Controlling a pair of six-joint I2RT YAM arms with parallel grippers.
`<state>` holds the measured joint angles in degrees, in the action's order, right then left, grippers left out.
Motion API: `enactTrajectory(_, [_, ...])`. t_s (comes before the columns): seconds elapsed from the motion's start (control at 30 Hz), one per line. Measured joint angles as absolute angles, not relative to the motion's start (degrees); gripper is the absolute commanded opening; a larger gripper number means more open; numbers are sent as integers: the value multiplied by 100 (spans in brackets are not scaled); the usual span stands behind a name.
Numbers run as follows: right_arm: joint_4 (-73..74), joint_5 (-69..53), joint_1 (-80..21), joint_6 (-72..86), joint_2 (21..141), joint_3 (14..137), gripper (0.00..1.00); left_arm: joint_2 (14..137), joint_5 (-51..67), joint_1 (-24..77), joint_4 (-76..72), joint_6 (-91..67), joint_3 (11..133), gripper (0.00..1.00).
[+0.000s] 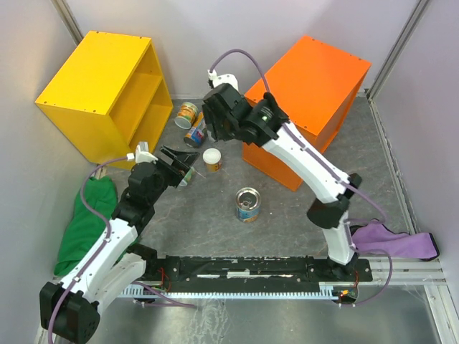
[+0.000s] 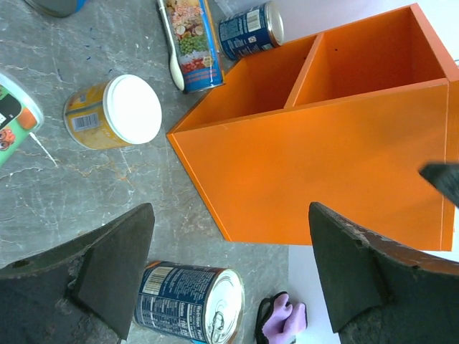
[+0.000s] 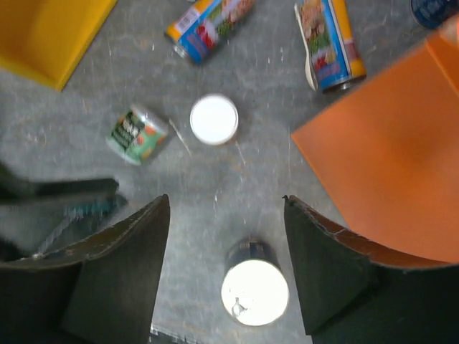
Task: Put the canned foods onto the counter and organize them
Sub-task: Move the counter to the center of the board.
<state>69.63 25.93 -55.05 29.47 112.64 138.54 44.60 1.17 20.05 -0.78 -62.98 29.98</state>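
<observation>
The orange counter [image 1: 308, 93] stands at the back right, its top bare. A blue-labelled silver-topped tin [image 1: 248, 204] stands upright mid-floor. It also shows below my right gripper [image 3: 226, 201], which is open and high above the tin [image 3: 254, 290]. A white-lidded yellow can [image 1: 211, 159] stands upright. A green-labelled can [image 1: 188, 176] lies beside my left gripper [image 1: 188, 163], which is open and empty. A colourful can [image 1: 188, 115] and a slim can [image 1: 196, 133] lie behind. Another blue tin [image 2: 251, 30] stands by the counter [image 2: 323, 158].
The yellow cabinet [image 1: 100, 89] stands at the back left. A green cloth [image 1: 90, 215] lies by the left arm and a purple cloth [image 1: 394, 240] at the right. The right arm [image 1: 301, 154] stretches across in front of the counter.
</observation>
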Motion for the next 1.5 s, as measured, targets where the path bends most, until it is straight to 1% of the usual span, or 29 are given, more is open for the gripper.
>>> enactTrajectory(0.1, [7011, 2598, -5352, 2687, 12053, 14824, 65, 4458, 209, 2005, -148, -6298, 3009, 93])
enactTrajectory(0.2, [6984, 2613, -5262, 2381, 12554, 15085, 64, 4458, 301, 2005, -172, -6298, 3009, 91])
enactTrajectory(0.33, [6632, 2930, -5231, 1826, 12728, 14851, 64, 4458, 491, 2005, -366, -6296, 2991, 91])
enactTrajectory(0.57, [5664, 3975, -5240, 803, 12936, 14824, 67, 4458, 803, 2005, -788, -6296, 2777, 91])
enactTrajectory(0.9, [4307, 5566, -5214, -478, 13856, 14674, 67, 4460, 1009, 2005, -1048, -6200, 2670, 91])
enactTrajectory(1.03, [4062, 6099, -5122, -709, 14018, 14632, 67, 4482, 1103, 2005, -1140, -6125, 2670, 91])
enactTrajectory(1.17, [3791, 6536, -4980, -843, 14027, 14628, 71, 4543, 1122, 2005, -1201, -6119, 2670, 91])
enactTrajectory(1.27, [3594, 6799, -4978, -937, 14027, 14486, 72, 4591, 1166, 2005, -1258, -6119, 2670, 91])
enactTrajectory(1.5, [3819, 7113, -4984, -755, 13952, 13869, 71, 4624, 1243, 2005, -1369, -6119, 2670, 91])
